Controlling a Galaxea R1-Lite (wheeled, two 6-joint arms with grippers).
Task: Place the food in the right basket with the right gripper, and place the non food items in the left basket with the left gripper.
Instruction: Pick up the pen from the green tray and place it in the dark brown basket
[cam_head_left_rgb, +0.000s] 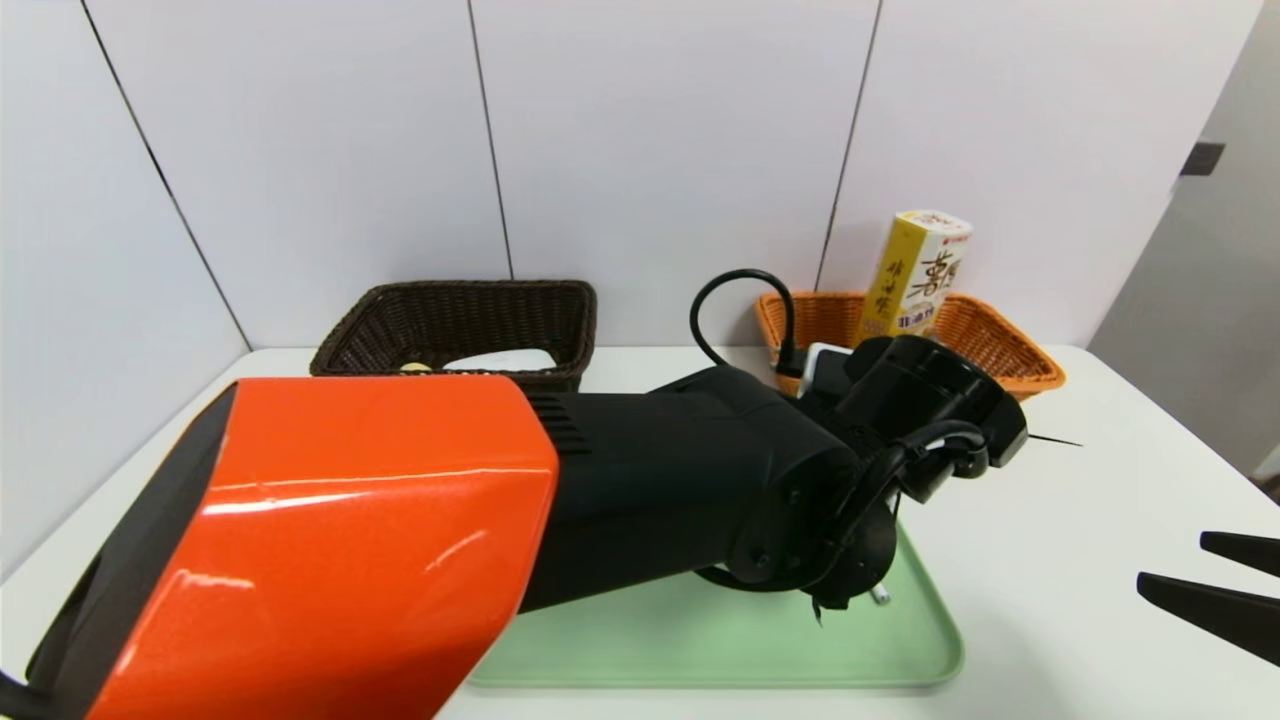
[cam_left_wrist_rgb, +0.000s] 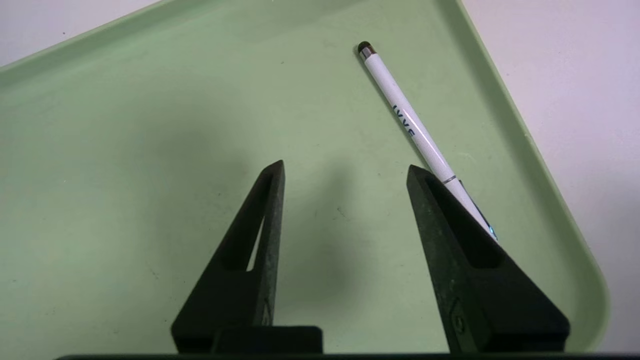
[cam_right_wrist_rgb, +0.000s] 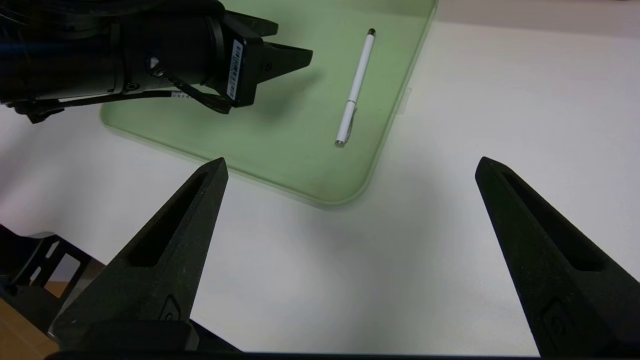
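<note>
A white pen (cam_left_wrist_rgb: 405, 120) with a dark tip lies on the green tray (cam_left_wrist_rgb: 150, 125), near its right rim. My left gripper (cam_left_wrist_rgb: 345, 165) hovers low over the tray, open, with bare tray between its fingers. The pen runs just outside one finger (cam_left_wrist_rgb: 450, 225) and passes behind it. In the right wrist view the pen (cam_right_wrist_rgb: 355, 85) lies a short way off the left gripper (cam_right_wrist_rgb: 300, 55). My right gripper (cam_right_wrist_rgb: 351, 160) is open and empty over the white table, right of the tray. The dark brown left basket (cam_head_left_rgb: 460, 310) holds a white item (cam_head_left_rgb: 500, 360). The orange right basket (cam_head_left_rgb: 990, 340) holds a yellow carton (cam_head_left_rgb: 915, 275).
My left arm (cam_head_left_rgb: 700, 480) reaches across the tray (cam_head_left_rgb: 700, 650) and hides most of it in the head view. Both baskets stand against the back wall. The right gripper (cam_head_left_rgb: 1172, 560) sits near the table's right edge.
</note>
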